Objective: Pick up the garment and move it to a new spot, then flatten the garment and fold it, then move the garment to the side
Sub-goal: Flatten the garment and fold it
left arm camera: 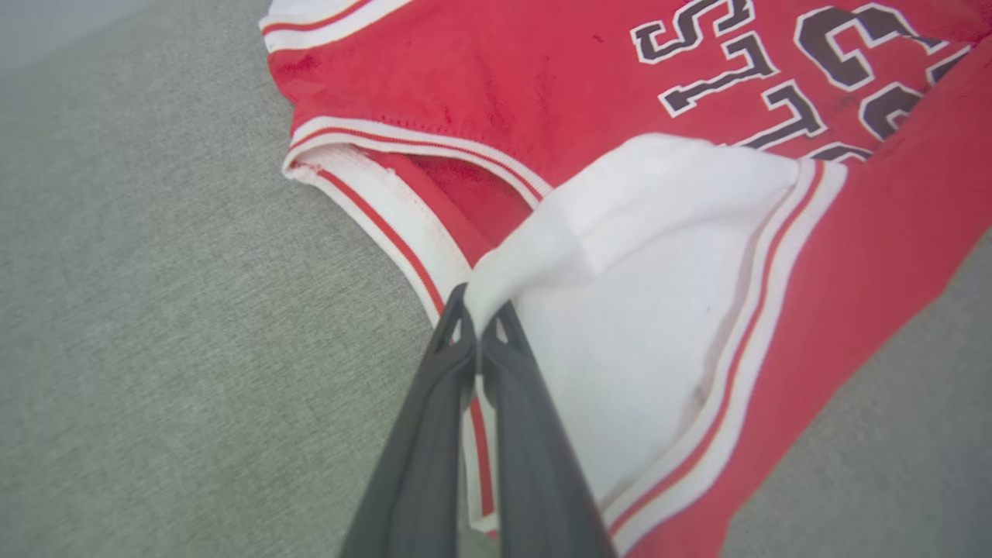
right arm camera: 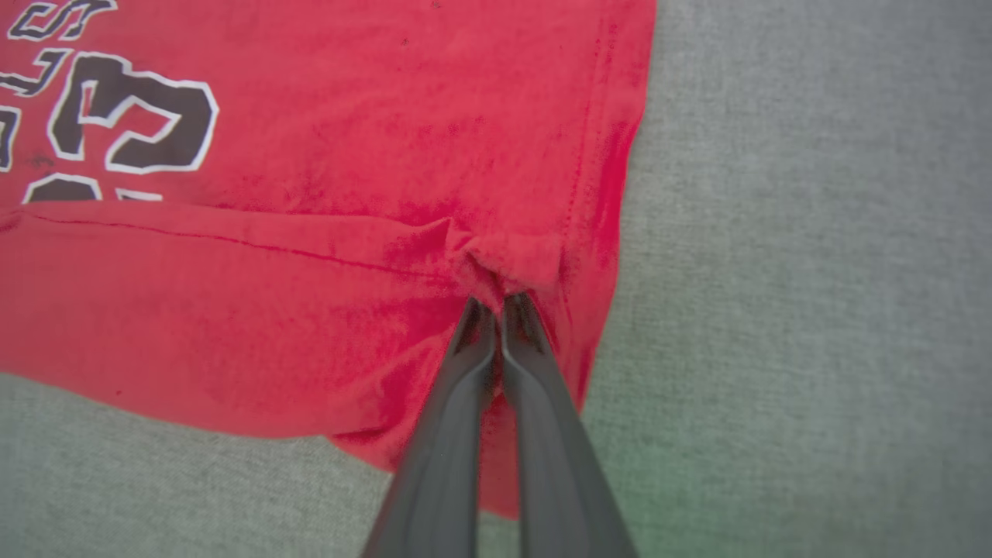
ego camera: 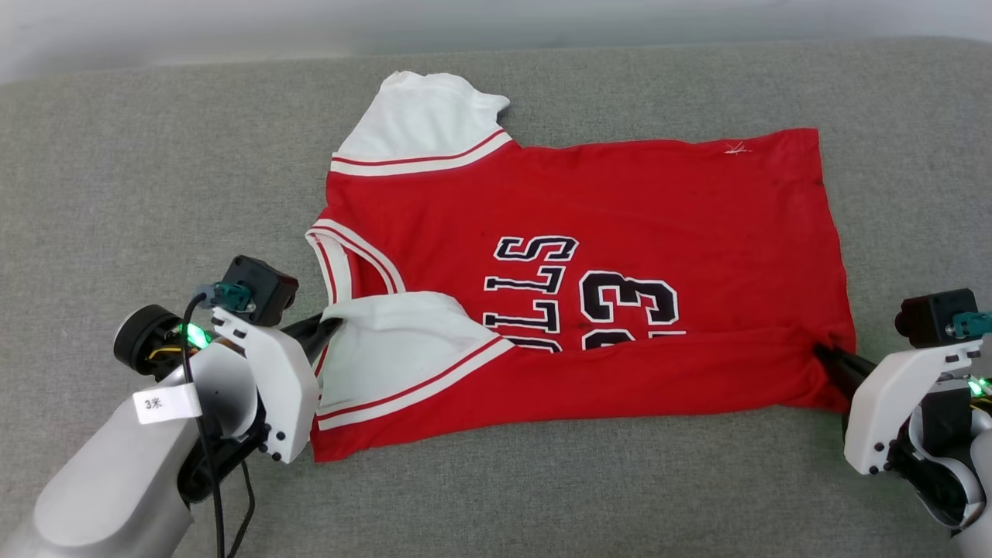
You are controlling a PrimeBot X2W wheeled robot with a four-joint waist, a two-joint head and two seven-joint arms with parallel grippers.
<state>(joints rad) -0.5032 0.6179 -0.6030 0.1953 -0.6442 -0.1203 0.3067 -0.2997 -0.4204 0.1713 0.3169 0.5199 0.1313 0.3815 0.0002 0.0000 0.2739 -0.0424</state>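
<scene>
Left tool (ego camera: 332, 324) (left arm camera: 480, 310) has its fingers pinched together on the jersey (ego camera: 620, 201) (left arm camera: 504, 77), right at the tip of the near sleeve (ego camera: 395, 341) (left arm camera: 643, 294), just beside the striped collar (ego camera: 333, 256) (left arm camera: 403, 186). Right tool (ego camera: 823, 354) (right arm camera: 496, 306) is clamped the same way on the bunched-up red hem corner (right arm camera: 504, 260) at the other end.

Between the two tools the near long side of the jersey is folded over onto its front, white sleeve on top. That flap covers part of the print (ego camera: 542, 291). You can read black white-outlined letters lying sideways, S, L, L, then a cut-off one, and next to them a 3 with a half-hidden 2 (ego camera: 632, 302) (right arm camera: 116, 116). The far sleeve (ego camera: 422, 116) lies flat, pointing away from the robot. There's a tiny white stitch mark (ego camera: 736, 149) near the far hem corner.

The jersey lies spread across the middle of the grey cloth-covered bench (ego camera: 155, 170). A white tag (ego camera: 164, 403) on the left forearm reads "3" plus a character I can't make out.
</scene>
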